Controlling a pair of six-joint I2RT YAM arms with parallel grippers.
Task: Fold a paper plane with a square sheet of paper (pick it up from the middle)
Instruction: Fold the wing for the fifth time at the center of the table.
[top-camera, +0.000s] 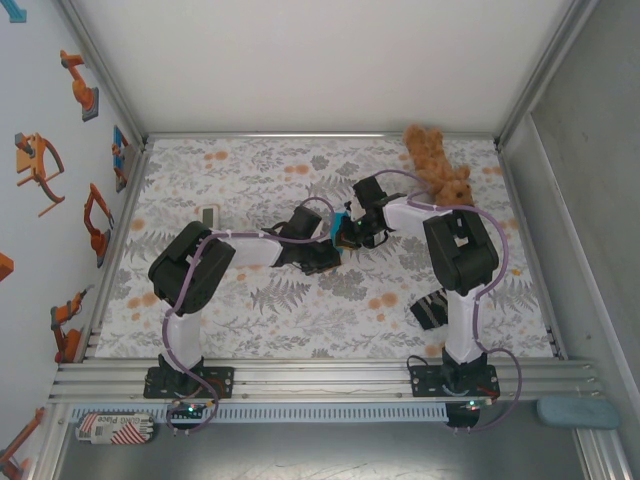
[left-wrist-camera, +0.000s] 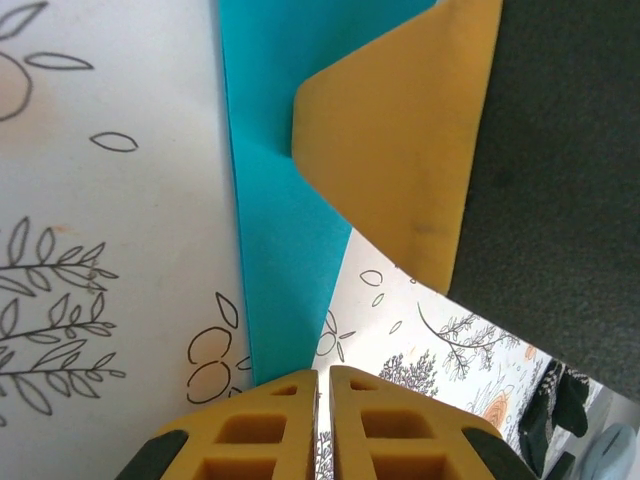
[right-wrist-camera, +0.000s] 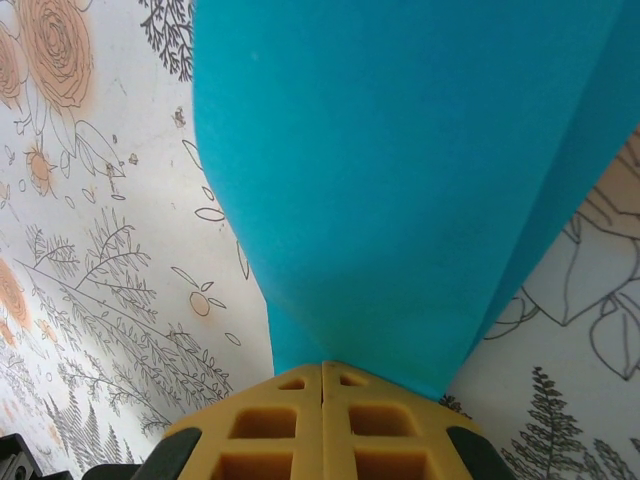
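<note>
The left end effector (left-wrist-camera: 323, 372) was slightly open and empty, and the right end effector (right-wrist-camera: 322, 366) was clenched on an edge of the square sheet of paper (right-wrist-camera: 400, 180), at the middle of the bench (top-camera: 250, 170). Free bench lay around them. The teddy bear (top-camera: 437, 160) sat well apart, at the far edge.

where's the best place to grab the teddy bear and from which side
Grip the teddy bear around its plump middle, coming straight down from above. It lies flat on the table in the far right corner, with walls close behind and beside it, so a sideways approach would likely be cramped.
</note>
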